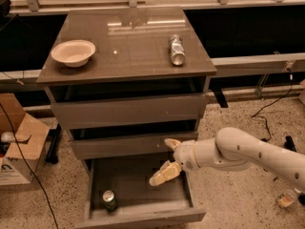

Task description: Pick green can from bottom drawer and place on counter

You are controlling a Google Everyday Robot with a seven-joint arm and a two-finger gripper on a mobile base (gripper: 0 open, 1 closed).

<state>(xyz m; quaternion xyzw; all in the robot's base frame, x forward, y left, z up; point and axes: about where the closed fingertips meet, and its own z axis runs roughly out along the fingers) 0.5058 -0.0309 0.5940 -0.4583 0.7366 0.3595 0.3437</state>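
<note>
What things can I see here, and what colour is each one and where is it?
Counter: one, glossy grey-brown, cabinet top.
Bowl: one, cream, left on the counter.
Silver can: one, silver-grey, lying right on the counter.
Upper drawers: two, grey-brown, below the counter.
Bottom drawer: one, grey-brown, open.
Green can: one, dark green, upright, front left in the bottom drawer.
Cardboard box: one, brown, floor, left.
Arm: one, white, right.
Gripper: one, cream, open, above the bottom drawer's right side.
</note>
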